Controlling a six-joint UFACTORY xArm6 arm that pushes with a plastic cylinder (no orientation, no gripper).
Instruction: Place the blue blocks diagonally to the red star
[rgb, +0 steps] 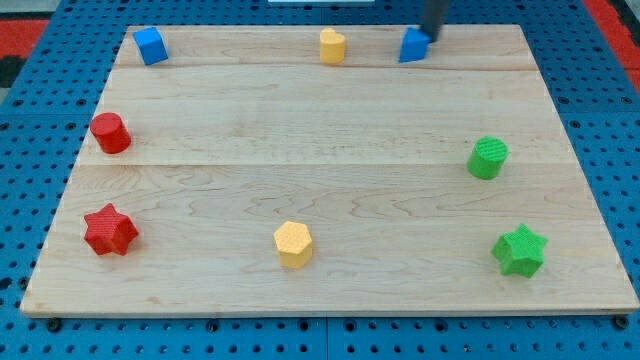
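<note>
Blue blocks were the job, two of them, and both sat along the view's top edge of the wooden table (330, 110), the largest thing in sight, resting on a blue pegboard (30, 60). No jaws existed on this rig, so nothing could be open or closed; the arm ended in a dark rod, and my tip (430, 38) stood touching the upper right side of the blue block (414, 46) at the top right of centre. The other blue block (150, 45) lay in the top left corner, well apart from the tip. Red star (110, 230) sat near the bottom left corner, with a red cylinder (110, 133) above it. A green star (520, 250) and a green cylinder (489, 158) occupied the right side; a yellow hexagonal block (293, 244) lay at bottom centre and a second yellow block (332, 46) at top centre. I judged the step in hand to be the start of pushing the right-hand blue block; the next move called for a short push down and left, to just below and right of the top yellow block.
</note>
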